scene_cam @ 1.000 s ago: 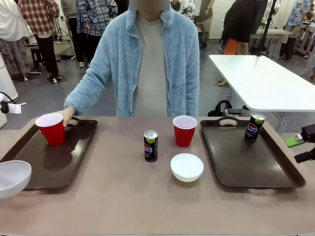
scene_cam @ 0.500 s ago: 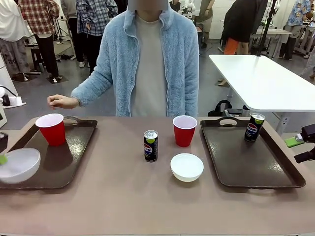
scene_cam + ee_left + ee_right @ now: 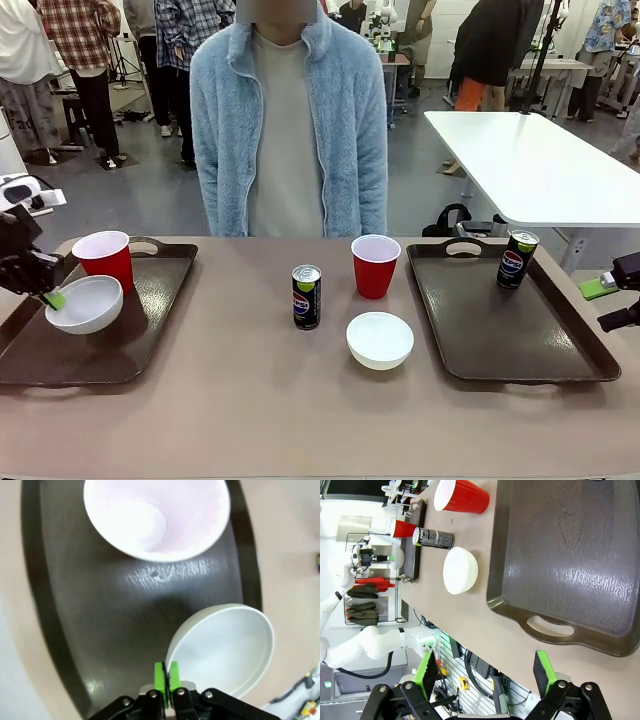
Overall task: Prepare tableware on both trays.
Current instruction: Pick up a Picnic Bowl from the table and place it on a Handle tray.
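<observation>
My left gripper (image 3: 52, 297) is shut on the rim of a shallow white bowl (image 3: 86, 303), holding it low over the left brown tray (image 3: 150, 320); contact with the tray cannot be told. In the left wrist view the green pads (image 3: 160, 674) pinch the bowl's (image 3: 225, 647) edge. A red cup (image 3: 105, 259) stands upright at that tray's far end, its white inside (image 3: 155, 517) showing from above. A second red cup (image 3: 375, 265) and a second white bowl (image 3: 380, 340) sit on the table's middle. My right gripper (image 3: 485, 675) is open beside the right tray (image 3: 500, 330).
One Pepsi can (image 3: 306, 296) stands at the table's middle, left of the cup; another (image 3: 517, 258) stands in the right tray's far corner. A person in a light blue fleece (image 3: 290, 120) stands at the far side, arms down. A white table (image 3: 540, 160) is behind right.
My left gripper has carried the bowl from the table's left edge inward over the left tray. The person's hand has let go of the left cup and pulled back.
</observation>
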